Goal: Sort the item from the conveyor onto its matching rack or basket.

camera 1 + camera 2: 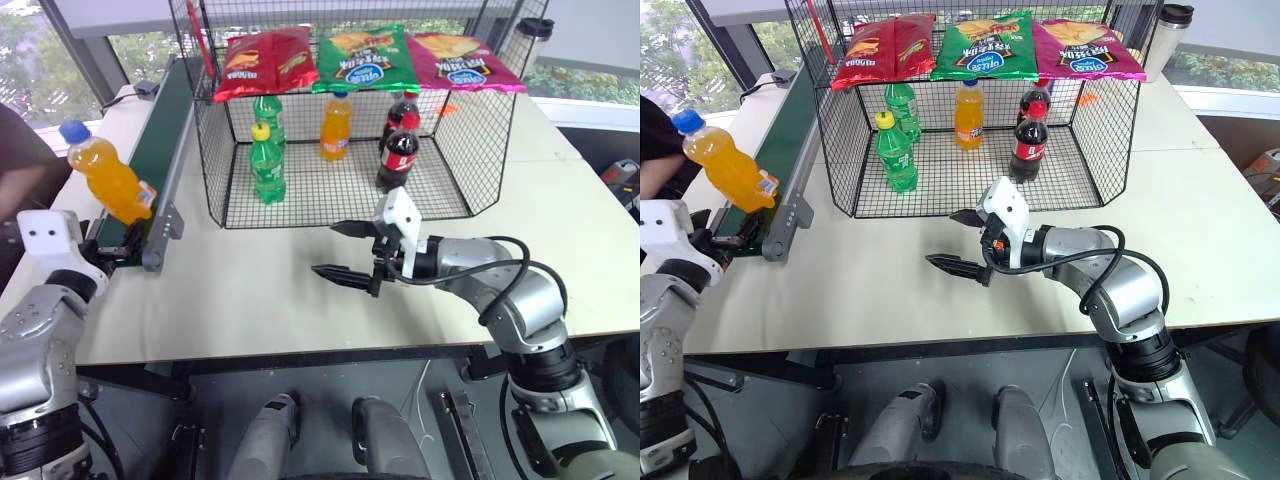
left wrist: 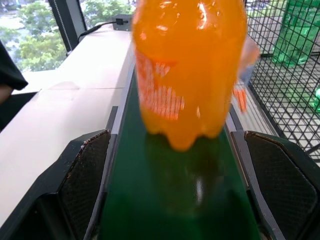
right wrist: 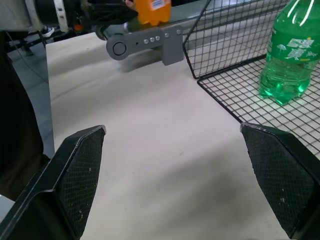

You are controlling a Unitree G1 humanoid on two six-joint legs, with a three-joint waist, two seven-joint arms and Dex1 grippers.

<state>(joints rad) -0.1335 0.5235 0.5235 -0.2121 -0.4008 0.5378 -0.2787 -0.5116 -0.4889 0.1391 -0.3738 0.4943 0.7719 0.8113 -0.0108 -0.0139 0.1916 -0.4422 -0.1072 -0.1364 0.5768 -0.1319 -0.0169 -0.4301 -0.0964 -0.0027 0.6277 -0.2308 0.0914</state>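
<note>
Orange soda bottle stands tilted on the conveyor near end, blue cap leaning away from the wire cage. Left wrist view: left gripper fingers spread, bottle base between them. Right wrist view: right gripper fingers apart, empty, beside the cage.
</note>
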